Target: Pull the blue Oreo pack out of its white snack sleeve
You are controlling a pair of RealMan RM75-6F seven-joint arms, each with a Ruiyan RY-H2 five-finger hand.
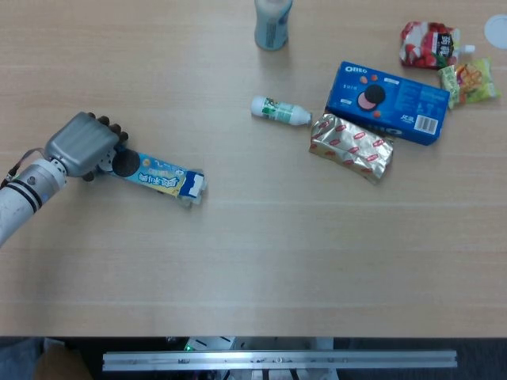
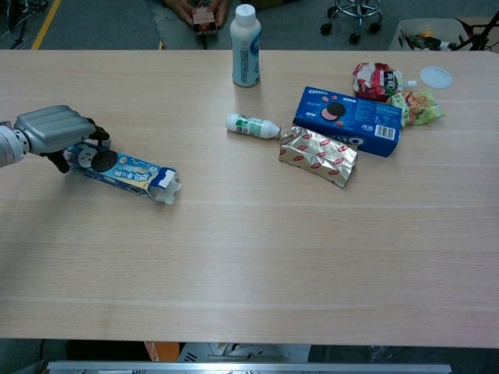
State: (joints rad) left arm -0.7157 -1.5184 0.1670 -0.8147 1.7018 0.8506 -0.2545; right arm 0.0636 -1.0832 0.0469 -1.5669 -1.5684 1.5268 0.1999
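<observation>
My left hand [image 1: 81, 145] [image 2: 53, 132] is at the desk's [image 1: 253, 261] left edge, fingers curled around the left end of the Oreo pack [image 1: 149, 172] [image 2: 117, 167]; I'm gripping it. The pack lies flat on the desk, long axis running roughly left-right, slightly angled toward the near edge. Its right end carries the white sleeve [image 1: 192, 186] [image 2: 165, 183], open flaps showing; from these views I can't tell how far the pack sits inside it. My right hand shows in neither view.

Count on the desk:
- 1 Oreo pack with 1 sleeve, left side.
- 1 blue Oreo box [image 1: 388, 101] [image 2: 349, 119], right of centre toward the far edge.
- 1 foil bag [image 1: 352, 146] [image 2: 318, 155], touching the box's near side.
- 2 bottles: a small one [image 1: 280, 110] [image 2: 252, 125] lying on its side just left of the box, and a tall one [image 1: 272, 22] [image 2: 245, 45] upright at the far edge, centre.
- 2 snack pouches near the far right corner: a red one [image 1: 428, 43] [image 2: 377, 80] and a yellow-green one [image 1: 469, 81] [image 2: 419, 105], the latter touching the box's right end.
- 1 white lid [image 1: 497, 30] [image 2: 435, 76] at the far right corner.
</observation>
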